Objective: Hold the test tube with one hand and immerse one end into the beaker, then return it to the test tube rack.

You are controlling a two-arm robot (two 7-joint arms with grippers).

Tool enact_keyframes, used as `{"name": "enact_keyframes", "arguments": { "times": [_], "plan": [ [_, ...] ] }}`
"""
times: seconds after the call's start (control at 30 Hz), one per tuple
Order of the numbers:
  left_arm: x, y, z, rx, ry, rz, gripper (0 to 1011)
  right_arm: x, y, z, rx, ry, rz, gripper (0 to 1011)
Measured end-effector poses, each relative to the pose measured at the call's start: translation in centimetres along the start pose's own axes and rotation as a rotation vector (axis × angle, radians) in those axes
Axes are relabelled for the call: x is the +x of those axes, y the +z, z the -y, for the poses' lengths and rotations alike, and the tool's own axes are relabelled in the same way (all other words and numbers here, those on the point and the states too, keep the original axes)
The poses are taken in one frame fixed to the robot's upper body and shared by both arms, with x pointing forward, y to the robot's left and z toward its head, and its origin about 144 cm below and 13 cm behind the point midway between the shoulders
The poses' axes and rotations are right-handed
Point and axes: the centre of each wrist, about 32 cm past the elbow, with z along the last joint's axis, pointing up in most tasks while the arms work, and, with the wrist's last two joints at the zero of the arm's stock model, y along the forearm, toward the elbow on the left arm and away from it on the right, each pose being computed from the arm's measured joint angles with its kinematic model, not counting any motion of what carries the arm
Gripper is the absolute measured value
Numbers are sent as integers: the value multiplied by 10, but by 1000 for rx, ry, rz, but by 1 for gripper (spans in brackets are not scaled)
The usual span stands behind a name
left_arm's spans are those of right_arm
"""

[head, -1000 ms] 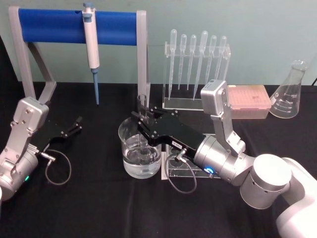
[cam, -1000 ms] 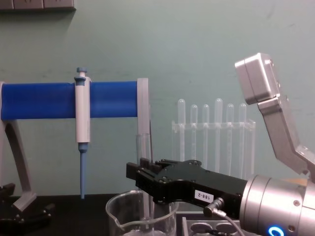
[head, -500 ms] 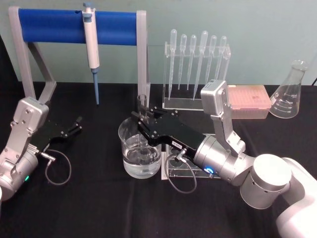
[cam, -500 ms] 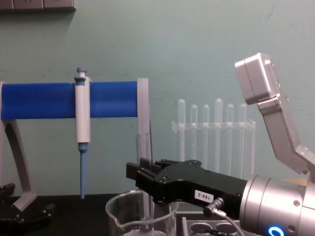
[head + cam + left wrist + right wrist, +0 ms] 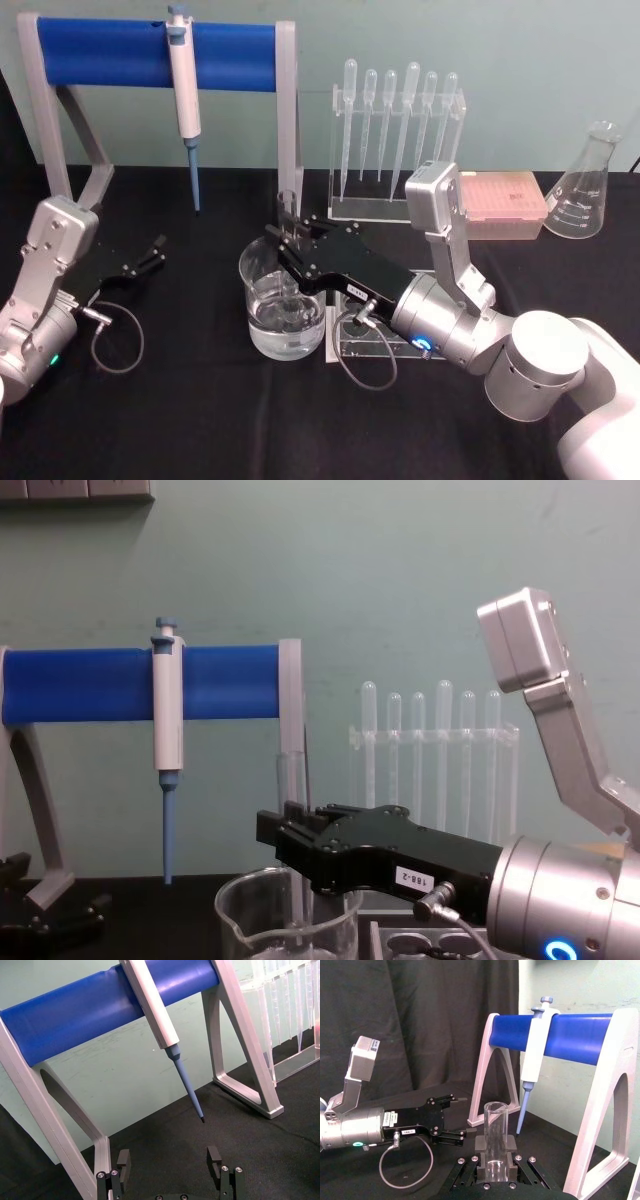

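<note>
The black right gripper (image 5: 285, 240) clamps the long clear glass test tube (image 5: 495, 1135) upright in the wide glass beaker (image 5: 256, 300). The left gripper (image 5: 157, 252) lies spread apart, idle.

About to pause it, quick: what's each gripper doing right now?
Left gripper: open, empty, parked at left.
Right gripper: shut on the test tube, over the beaker.

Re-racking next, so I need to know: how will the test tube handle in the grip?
The test tube is smooth clear glass, so probably slippery and brittle between the right tool's flat fingers. Thin and hollow, it is likely light. Round-walled, it would probably roll if laid down.
</note>
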Motion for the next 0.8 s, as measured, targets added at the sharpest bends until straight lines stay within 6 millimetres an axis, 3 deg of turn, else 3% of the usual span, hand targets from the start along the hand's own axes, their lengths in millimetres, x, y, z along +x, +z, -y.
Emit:
{"name": "enact_keyframes", "arguments": {
  "times": [0.8],
  "plan": [
    [0, 0, 0, 0, 0, 0, 1000, 0, 0, 0, 0, 0, 0, 224]
  ]
}}
